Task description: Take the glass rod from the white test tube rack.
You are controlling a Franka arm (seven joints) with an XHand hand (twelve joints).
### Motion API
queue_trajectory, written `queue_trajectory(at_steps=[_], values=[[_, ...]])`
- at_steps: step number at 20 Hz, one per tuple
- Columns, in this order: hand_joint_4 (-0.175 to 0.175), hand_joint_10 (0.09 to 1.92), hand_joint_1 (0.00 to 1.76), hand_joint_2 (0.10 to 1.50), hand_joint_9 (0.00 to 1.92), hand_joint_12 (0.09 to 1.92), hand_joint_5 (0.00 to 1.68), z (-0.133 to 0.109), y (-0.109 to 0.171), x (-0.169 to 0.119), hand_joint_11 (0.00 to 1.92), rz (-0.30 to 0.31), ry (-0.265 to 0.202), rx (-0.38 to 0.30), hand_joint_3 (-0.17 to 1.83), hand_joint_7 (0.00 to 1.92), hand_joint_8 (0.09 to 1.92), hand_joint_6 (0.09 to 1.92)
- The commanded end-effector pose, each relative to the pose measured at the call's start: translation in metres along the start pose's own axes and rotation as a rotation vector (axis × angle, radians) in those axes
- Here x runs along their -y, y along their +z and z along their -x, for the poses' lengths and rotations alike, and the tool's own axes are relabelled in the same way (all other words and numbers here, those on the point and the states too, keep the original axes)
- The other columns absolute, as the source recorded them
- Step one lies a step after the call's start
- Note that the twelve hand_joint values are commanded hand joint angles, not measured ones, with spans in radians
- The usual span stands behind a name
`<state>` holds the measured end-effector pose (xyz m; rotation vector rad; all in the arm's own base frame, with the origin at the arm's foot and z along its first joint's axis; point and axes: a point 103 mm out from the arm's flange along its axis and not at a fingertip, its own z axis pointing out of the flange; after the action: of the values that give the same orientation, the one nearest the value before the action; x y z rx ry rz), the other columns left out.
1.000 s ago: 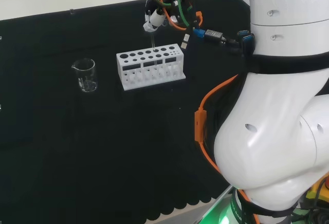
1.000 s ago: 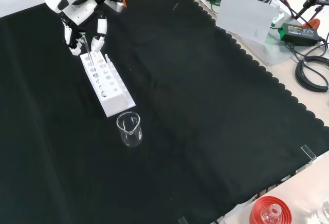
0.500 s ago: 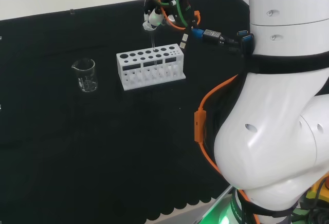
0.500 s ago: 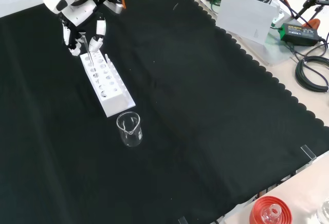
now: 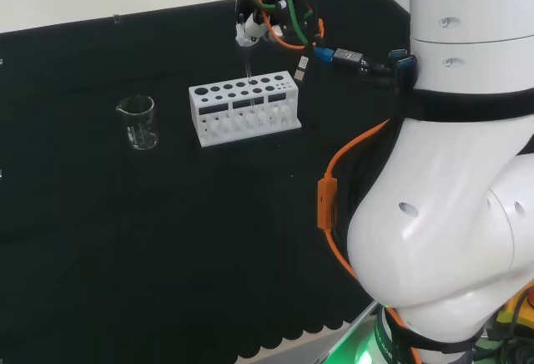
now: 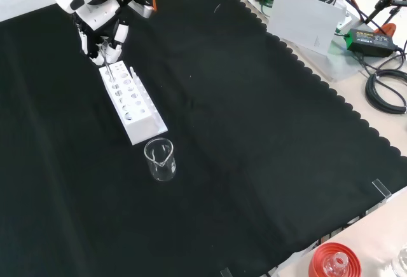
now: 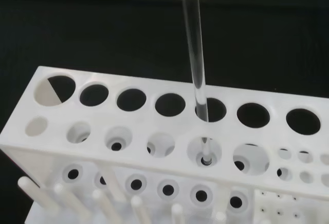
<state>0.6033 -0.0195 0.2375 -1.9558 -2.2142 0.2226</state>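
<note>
Black cloth (image 6: 254, 131) open around rack (image 6: 130, 102)

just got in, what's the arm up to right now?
The black and white robot hand is pinching the top of a clear glass rod that stands upright in the white plastic test tube rack. The wrist view shows the rod's lower end inside one of the rack's holes, so it is not out of the rack yet. A clear glass beaker stands apart from the rack on the black cloth, untouched.
</note>
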Motion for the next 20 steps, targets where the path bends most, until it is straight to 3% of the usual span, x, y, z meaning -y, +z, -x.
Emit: queue_trajectory(at_steps=[1, 3, 5, 7, 10, 12, 20], values=[[-0.175, 0.17, 1.19, 1.03, 1.64, 0.59, 1.15, -0.003, -0.001, -0.001, 1.70, 0.013, 0.003, 0.004, 0.02, 1.32, 0.56, 0.72], [-0.175, 0.14, 1.20, 1.02, 1.66, 0.55, 1.17, -0.003, -0.002, 0.000, 1.71, 0.027, 0.006, -0.009, 0.01, 1.35, 0.54, 0.69], [-0.141, 0.12, 1.27, 1.00, 1.70, 0.52, 1.24, -0.004, -0.003, 0.001, 1.68, 0.038, 0.013, -0.002, -0.01, 1.41, 0.44, 0.50], [-0.152, 0.10, 1.31, 1.01, 1.75, 0.51, 1.34, -0.004, -0.003, 0.002, 1.65, 0.055, 0.018, 0.018, -0.12, 1.50, 0.29, 0.28], [-0.173, 0.11, 1.33, 1.02, 1.82, 0.52, 1.43, -0.007, -0.005, 0.004, 1.64, 0.081, 0.017, 0.060, -0.17, 1.49, 0.19, 0.18], [-0.175, 0.11, 1.33, 1.02, 1.85, 0.54, 1.44, -0.009, -0.007, 0.006, 1.64, 0.085, 0.020, 0.081, -0.17, 1.51, 0.26, 0.09], [-0.175, 0.11, 1.33, 1.04, 1.91, 0.60, 1.43, -0.007, -0.018, 0.014, 1.65, 0.056, 0.045, 0.078, -0.17, 1.44, 0.48, 0.09]])
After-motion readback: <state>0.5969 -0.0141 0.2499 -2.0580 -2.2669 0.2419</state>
